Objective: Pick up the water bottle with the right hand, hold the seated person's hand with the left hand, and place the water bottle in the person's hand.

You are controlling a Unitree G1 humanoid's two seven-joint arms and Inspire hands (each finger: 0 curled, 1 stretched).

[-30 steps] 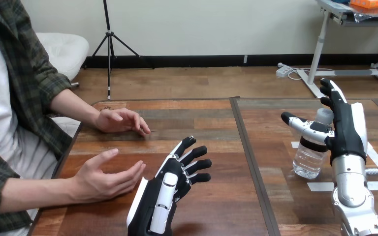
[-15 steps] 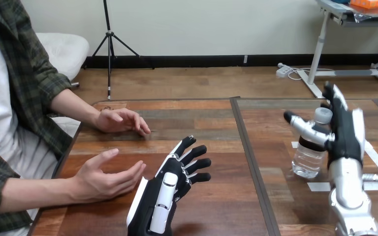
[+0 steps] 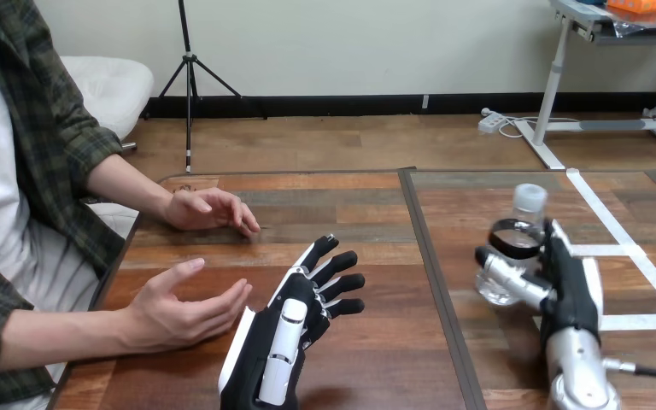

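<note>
A clear water bottle (image 3: 513, 243) with a white cap and a dark label band leans slightly at the right of the wooden table (image 3: 376, 213). My right hand (image 3: 569, 286) is open beside it, with the thumb across its lower front and the palm against its right side. My left hand (image 3: 295, 329) is open at the table's near middle, fingers pointing up and right. The person's near hand (image 3: 179, 312) is open with its palm turned toward my left hand, a small gap apart. The person's far hand (image 3: 209, 209) rests on the table further back.
A dark seam (image 3: 431, 256) runs front to back between the two table halves. White tape lines (image 3: 628, 248) cross the right half beside the bottle. The person's forearm (image 3: 60, 337) lies along the near left edge.
My right hand has drawn nearer and leftward, pushing the bottle; the bottle now leans and sits further left. My left hand and the person's hands have stayed put.
</note>
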